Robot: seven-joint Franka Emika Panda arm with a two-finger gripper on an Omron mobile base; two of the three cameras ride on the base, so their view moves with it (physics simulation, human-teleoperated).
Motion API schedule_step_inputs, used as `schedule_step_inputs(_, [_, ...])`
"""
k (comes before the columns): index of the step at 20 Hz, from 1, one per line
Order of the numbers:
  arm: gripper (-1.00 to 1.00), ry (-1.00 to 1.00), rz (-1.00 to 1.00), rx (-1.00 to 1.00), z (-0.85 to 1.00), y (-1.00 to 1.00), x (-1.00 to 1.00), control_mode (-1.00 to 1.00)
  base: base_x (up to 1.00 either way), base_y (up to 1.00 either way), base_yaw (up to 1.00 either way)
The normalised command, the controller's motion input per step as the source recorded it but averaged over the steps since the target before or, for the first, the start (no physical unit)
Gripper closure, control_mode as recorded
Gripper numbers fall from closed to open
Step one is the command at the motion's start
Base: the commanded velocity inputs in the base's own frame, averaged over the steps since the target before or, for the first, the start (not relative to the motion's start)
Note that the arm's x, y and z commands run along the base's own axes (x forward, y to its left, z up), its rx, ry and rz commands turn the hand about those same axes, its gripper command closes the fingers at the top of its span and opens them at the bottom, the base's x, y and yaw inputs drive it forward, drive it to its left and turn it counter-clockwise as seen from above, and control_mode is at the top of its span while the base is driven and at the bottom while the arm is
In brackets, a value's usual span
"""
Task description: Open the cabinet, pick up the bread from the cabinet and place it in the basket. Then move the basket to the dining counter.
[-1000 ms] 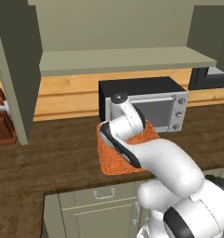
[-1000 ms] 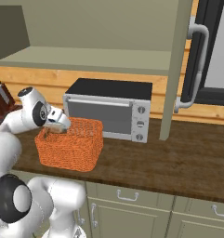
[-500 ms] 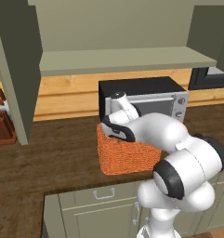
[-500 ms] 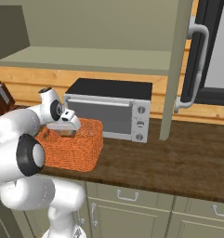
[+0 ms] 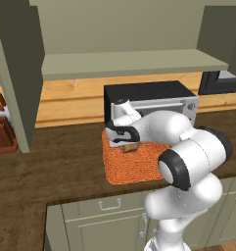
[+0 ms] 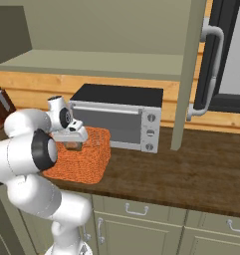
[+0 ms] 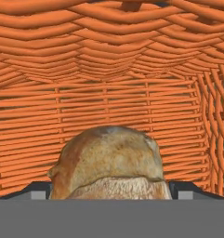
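Bread (image 7: 108,162): a brown-crusted loaf seen at lower centre of the hand view, framed by the orange woven inner walls of the basket (image 7: 108,69). It sits between the two dark finger tips at the bottom corners, the fingers set wide on either side of it; whether they press on it cannot be told.

In the left base view a brown piece of bread (image 5: 129,146) is seen under the gripper (image 5: 124,143), over the basket's (image 5: 131,169) open top, at frame centre. In the right base view the gripper (image 6: 71,143) is placed above the basket (image 6: 86,162), left of centre.

The basket rests on a dark wood worktop (image 6: 191,169), just in front of a microwave (image 6: 119,119). The cabinet door (image 5: 19,73) is seen swung open at upper left, with a bare pale shelf (image 5: 129,63) beside it.
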Motion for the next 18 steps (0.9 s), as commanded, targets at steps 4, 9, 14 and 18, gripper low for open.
schedule_step_inputs(4, [-1.00, 0.00, -0.02, 0.00, 0.00, -0.03, 0.00, -1.00, 0.00, 0.00, 0.00])
schedule_step_inputs(9, [-1.00, 0.00, 0.00, 0.00, 0.00, -0.06, -0.01, -1.00, 0.00, 0.00, 0.00])
schedule_step_inputs(14, [-1.00, -0.04, 0.00, 0.00, 0.11, -0.06, -0.08, -1.00, 0.00, 0.00, 0.00])
schedule_step_inputs(18, [-1.00, -0.13, 0.00, 0.06, 0.33, 0.00, -0.51, -1.00, 0.00, 0.00, 0.00])
